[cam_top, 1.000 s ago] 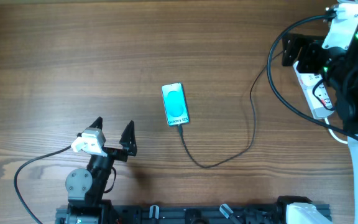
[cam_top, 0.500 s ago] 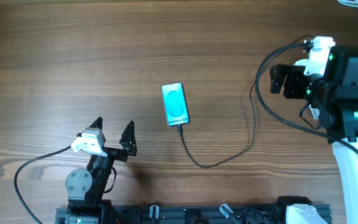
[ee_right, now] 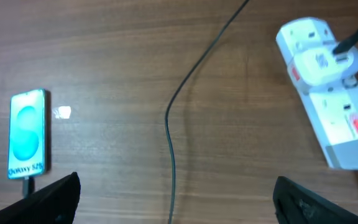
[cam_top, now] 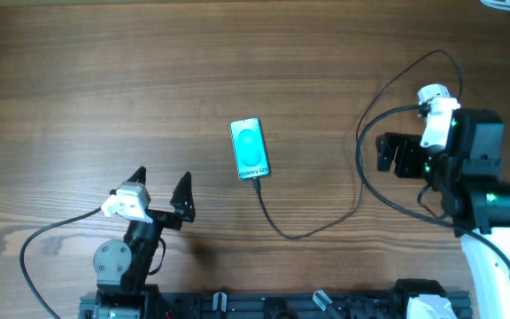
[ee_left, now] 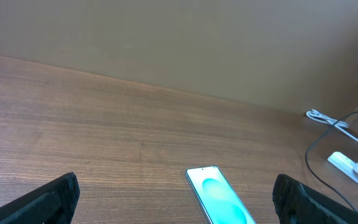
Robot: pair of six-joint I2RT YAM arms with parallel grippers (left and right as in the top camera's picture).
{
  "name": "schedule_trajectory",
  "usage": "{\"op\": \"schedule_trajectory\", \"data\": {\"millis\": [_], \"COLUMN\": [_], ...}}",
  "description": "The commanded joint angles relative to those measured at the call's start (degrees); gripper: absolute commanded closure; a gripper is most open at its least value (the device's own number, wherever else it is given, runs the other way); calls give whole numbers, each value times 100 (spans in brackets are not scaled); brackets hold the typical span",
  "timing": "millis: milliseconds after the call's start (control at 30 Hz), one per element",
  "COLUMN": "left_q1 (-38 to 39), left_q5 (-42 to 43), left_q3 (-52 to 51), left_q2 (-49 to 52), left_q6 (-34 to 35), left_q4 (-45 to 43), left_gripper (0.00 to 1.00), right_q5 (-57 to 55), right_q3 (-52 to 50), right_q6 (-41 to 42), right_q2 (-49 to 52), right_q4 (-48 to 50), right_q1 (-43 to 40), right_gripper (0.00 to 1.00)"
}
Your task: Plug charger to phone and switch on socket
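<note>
One phone (cam_top: 249, 149): flat on the wooden table (cam_top: 104, 71), teal screen up, about mid-table, between the two arms.
Charger (ee_right: 170, 149): thin black cable; its tip meets the phone's short edge nearest the robot, then it loops rightward and climbs toward the right arm.
Socket (ee_right: 331, 106): white strip seen from the right wrist, well right of the phone; a white adapter (ee_right: 321, 63) sits in one outlet with a black lead entering it; switch position unreadable.
Right gripper (cam_top: 395, 154): over the table just right of the cable loop, jaws spread wide, nothing between them.
Left gripper (cam_top: 162, 177): front-left, well apart from the phone, jaws wide, holding nothing.
</note>
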State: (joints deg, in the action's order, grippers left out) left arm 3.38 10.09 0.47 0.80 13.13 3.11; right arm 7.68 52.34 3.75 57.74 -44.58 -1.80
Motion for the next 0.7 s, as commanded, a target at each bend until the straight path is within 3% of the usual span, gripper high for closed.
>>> {"op": "schedule_trajectory", "data": {"millis": [0,667], "left_q1": [-39,-39], "left_q5": [-55,-55], "left_q3": [-15,-15], "left_q2": [-48,-48], "left_q6": [-90,-90], "left_q4": [50,50], "left_gripper": [0,0], "right_q5": [7,-2], "right_q3": [-212,-221], "right_q6": [-61,-232], "right_q2": [-275,-1154], "right_q4": [15,367], "right_q1": [9,9], "right_gripper": [0,0]}}
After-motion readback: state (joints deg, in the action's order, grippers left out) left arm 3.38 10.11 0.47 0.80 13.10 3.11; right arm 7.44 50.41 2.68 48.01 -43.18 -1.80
